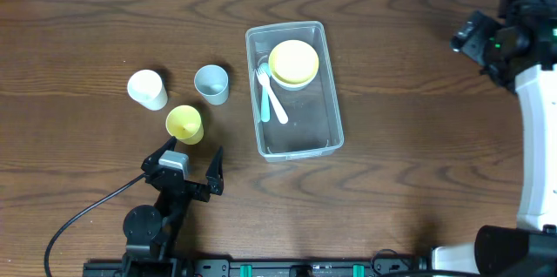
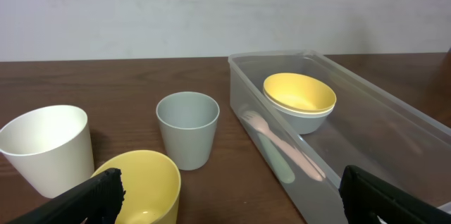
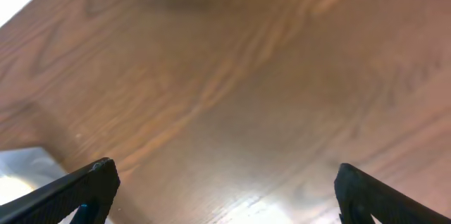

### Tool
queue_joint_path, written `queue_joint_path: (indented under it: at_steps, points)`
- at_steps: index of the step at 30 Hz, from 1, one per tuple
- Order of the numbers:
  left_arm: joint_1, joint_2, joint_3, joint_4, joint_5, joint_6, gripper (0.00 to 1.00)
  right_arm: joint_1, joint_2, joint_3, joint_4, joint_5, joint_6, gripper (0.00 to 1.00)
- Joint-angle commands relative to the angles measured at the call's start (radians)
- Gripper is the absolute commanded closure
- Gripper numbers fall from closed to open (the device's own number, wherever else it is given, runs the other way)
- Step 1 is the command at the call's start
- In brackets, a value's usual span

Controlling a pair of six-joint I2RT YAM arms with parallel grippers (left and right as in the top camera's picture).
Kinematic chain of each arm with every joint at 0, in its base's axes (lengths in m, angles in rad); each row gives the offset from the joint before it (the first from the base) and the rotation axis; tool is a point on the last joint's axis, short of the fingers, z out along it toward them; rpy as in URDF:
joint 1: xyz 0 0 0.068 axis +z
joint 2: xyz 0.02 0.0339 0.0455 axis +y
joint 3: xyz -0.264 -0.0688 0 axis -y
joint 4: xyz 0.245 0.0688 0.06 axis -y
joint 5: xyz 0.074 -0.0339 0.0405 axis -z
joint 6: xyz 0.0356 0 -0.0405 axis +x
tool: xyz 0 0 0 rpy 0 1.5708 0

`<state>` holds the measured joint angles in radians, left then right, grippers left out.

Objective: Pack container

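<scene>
The clear plastic container (image 1: pixel 324 85) sits in the middle of the table. It holds a yellow bowl nested in a white bowl (image 1: pixel 293 62) and a teal spoon and a pale (image 1: pixel 271 96) fork. It also shows in the left wrist view (image 2: pixel 380 111) with the bowls (image 2: pixel 299 96), spoon and fork (image 2: pixel 282 150). A yellow cup (image 1: pixel 184 124), a grey-blue cup (image 1: pixel 211 84) and a white cup (image 1: pixel 147 89) stand to its left. My left gripper (image 1: pixel 191 157) is open and empty, just in front of the yellow cup (image 2: pixel 141 185). My right gripper (image 1: pixel 474 37) is open and empty, raised at the far right.
The grey-blue cup (image 2: pixel 187 129) and white cup (image 2: pixel 49 146) stand behind the yellow cup in the left wrist view. A black cable (image 1: pixel 83 220) trails from the left gripper. The right wrist view shows mostly bare wooden table (image 3: pixel 232 90), with a pale grey object at the lower left.
</scene>
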<state>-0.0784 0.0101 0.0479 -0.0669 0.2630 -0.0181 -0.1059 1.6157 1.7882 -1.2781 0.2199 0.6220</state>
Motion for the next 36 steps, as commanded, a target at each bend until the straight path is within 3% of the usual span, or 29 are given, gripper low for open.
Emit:
queue_joint_path:
  at_steps: [1,4,9,13,19,27,29,36]
  points:
    - [0.005,-0.005,-0.029,-0.014,0.007,0.006,0.02,-0.039,0.006,-0.005,-0.017,-0.020,0.029,0.01]
    - [0.005,-0.005,-0.029,-0.008,0.006,0.006,0.02,-0.050,0.006,-0.005,-0.023,-0.022,0.028,0.01]
    - [0.005,-0.004,-0.004,0.028,0.043,-0.091,0.02,-0.048,0.006,-0.005,-0.024,-0.022,0.028,0.01]
    - [0.005,0.059,0.126,-0.031,0.010,-0.118,0.02,-0.048,0.006,-0.005,-0.024,-0.022,0.028,0.01]
    - [0.005,0.420,0.525,-0.325,-0.054,-0.110,0.02,-0.048,0.006,-0.005,-0.024,-0.022,0.028,0.01]
    - [0.005,0.959,1.090,-0.881,-0.053,-0.111,0.02,-0.048,0.006,-0.005,-0.024,-0.022,0.028,0.01]
    - [0.005,1.043,1.148,-0.959,-0.053,-0.111,0.02,-0.048,0.006,-0.005,-0.024,-0.022,0.028,0.01]
    - [0.005,1.242,1.153,-0.988,-0.016,-0.111,0.02,-0.048,0.006,-0.005,-0.024,-0.022,0.028,0.01]
